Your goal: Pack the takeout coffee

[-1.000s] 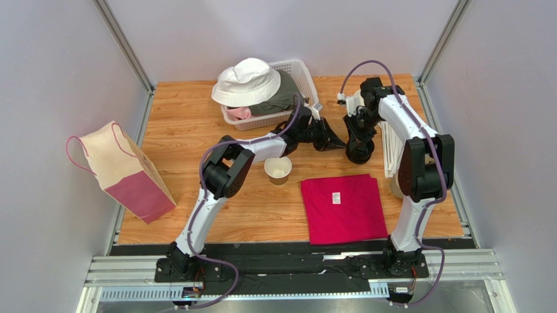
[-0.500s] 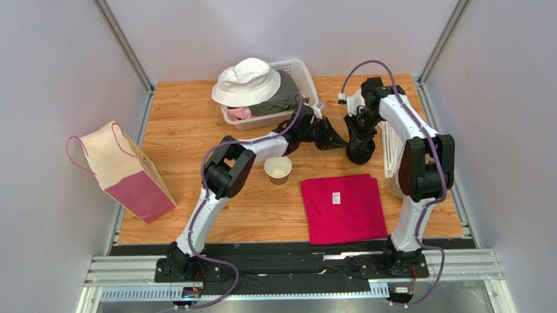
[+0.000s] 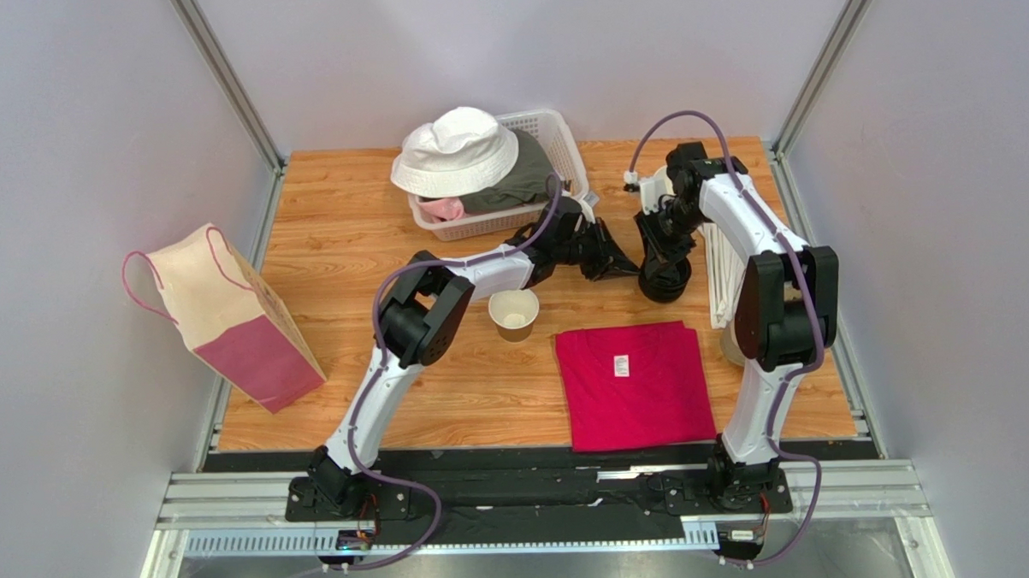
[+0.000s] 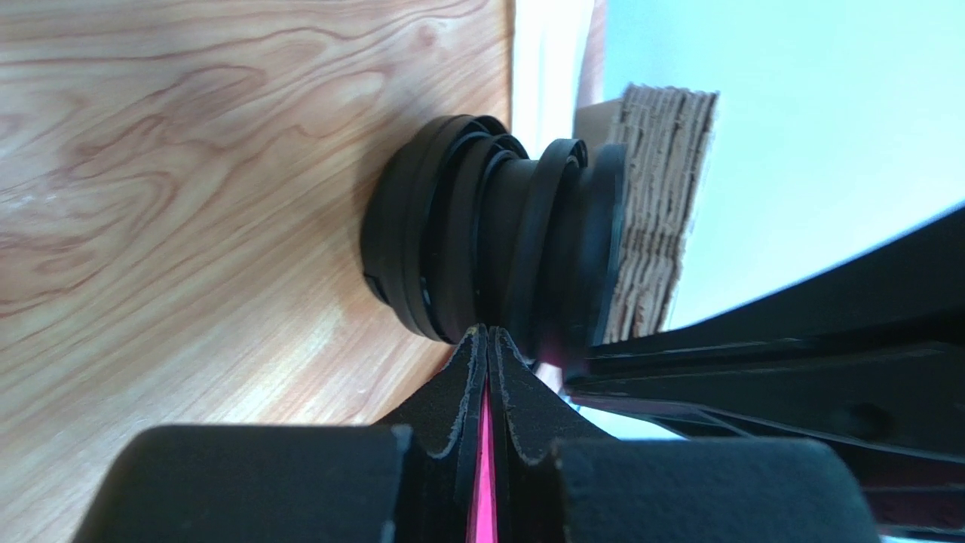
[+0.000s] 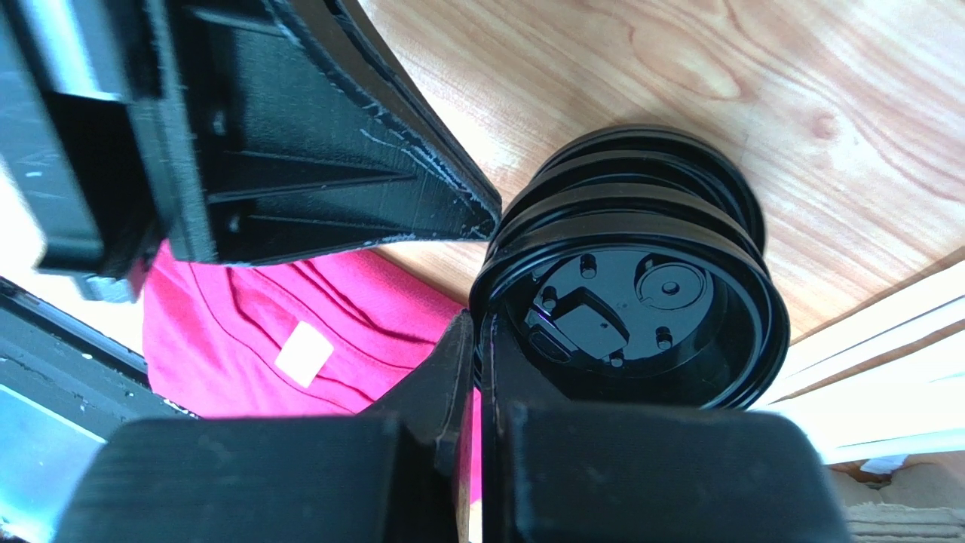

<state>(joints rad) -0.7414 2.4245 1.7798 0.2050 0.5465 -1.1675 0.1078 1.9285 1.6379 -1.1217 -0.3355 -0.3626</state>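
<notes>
Clenched at the stack of black lids (image 4: 453, 255), left claw (image 4: 487, 339) and right claw (image 5: 481, 328) nearly touch. The lidless tan cup (image 3: 514, 314) stands upright on the counter (image 3: 351, 243), nearer the left arm (image 3: 412, 321).

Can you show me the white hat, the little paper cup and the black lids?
white hat (image 3: 454, 147): top view, on its crown.
paper cup (image 3: 514, 311): top view, on its white inside.
black lids (image 5: 621, 308): right wrist view, on the nearest lid's face.

Both arms stretch toward the stack of black lids (image 5: 634, 283); left gripper (image 4: 487, 339) and right gripper (image 5: 476, 328), jaws pressed together, tips at its rim.
</notes>
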